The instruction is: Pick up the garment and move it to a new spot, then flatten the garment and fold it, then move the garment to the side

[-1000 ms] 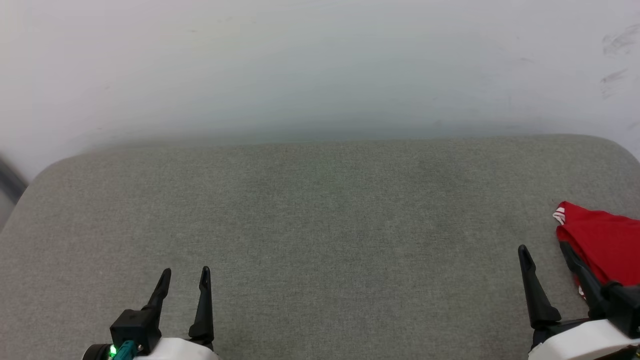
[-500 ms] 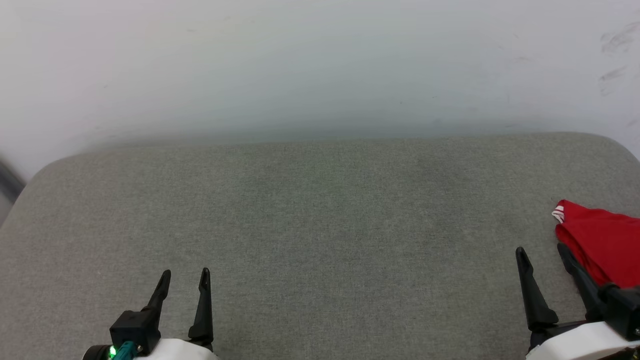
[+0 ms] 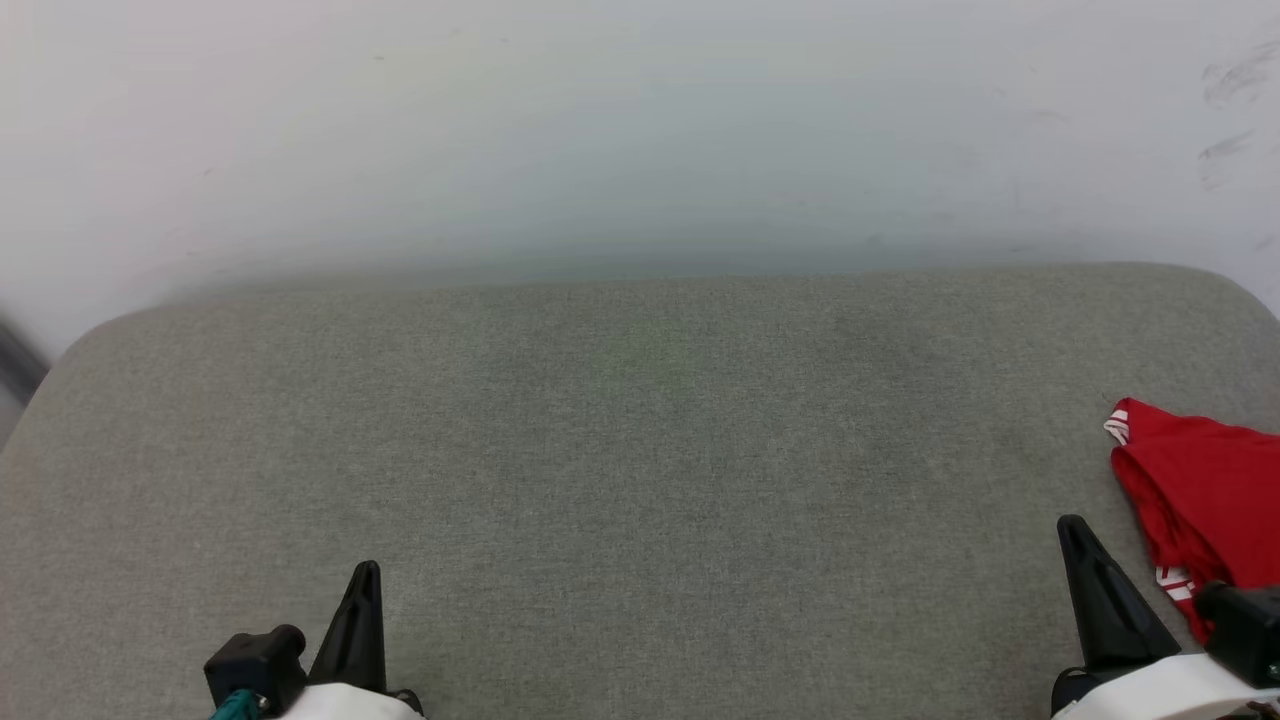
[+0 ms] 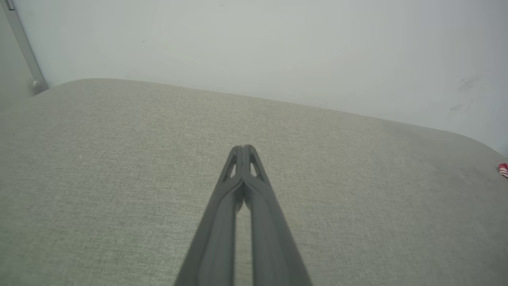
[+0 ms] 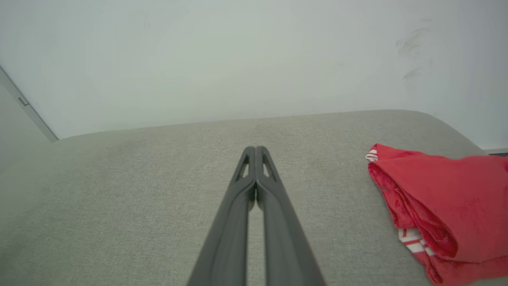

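Bright, soft, even light; dim blurred shadow band where pale wall [image 3: 640, 120] meets far edge of grey fabric cushion [image 3: 640, 470].

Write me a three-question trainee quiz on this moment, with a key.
1. True or false: the right gripper is shut on the red garment.
2. In the head view, where on the grey cushion does the garment lie? A) left edge B) middle C) right edge
3. Fill in: the left gripper has its two fingers pressed ____, holding nothing.
Key: 1 false: it is shut on nothing, and the garment lies apart, beside it. 2 C. 3 together.
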